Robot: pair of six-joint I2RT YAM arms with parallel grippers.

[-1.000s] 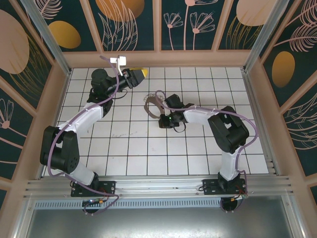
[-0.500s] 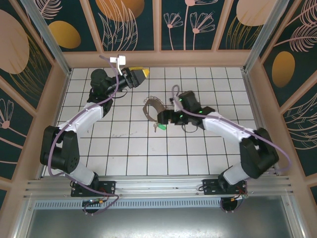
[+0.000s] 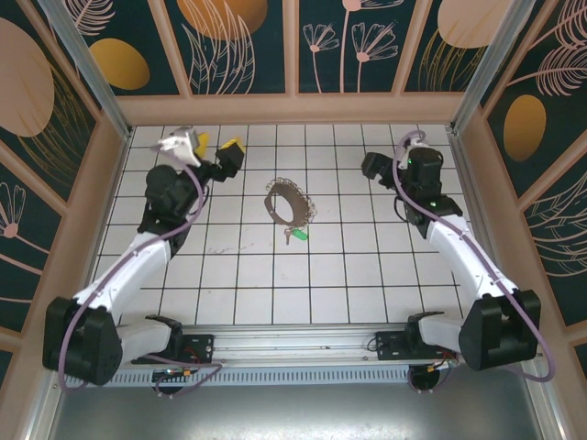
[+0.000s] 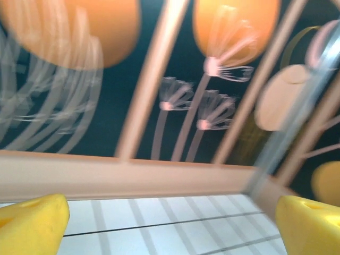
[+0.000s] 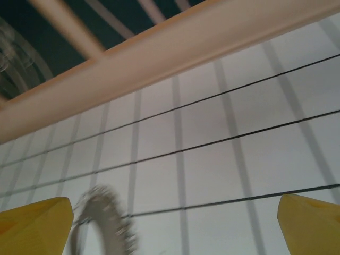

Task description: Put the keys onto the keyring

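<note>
The keyring (image 3: 286,203), a thin grey hoop fringed with small silvery loops, lies on the white tiles mid-table. It also shows as a blur at the bottom left of the right wrist view, keyring (image 5: 101,226). The key (image 3: 296,236), with its green head, lies just at the hoop's near edge; whether it hangs on the hoop I cannot tell. My left gripper (image 3: 215,147) hovers far left of the hoop, yellow fingers (image 4: 32,223) wide apart, nothing between them. My right gripper (image 3: 369,169) stands open to the hoop's right, fingers (image 5: 311,223) spread and empty.
A wooden rim (image 3: 293,108) and patterned dark wall panels close the table at the back and sides. An aluminium rail (image 3: 293,344) runs along the near edge by both arm bases.
My right arm has drawn back from the keyring to the right rear and opened, leaving the key by the hoop. My left arm swung back to the left and opened wider.
</note>
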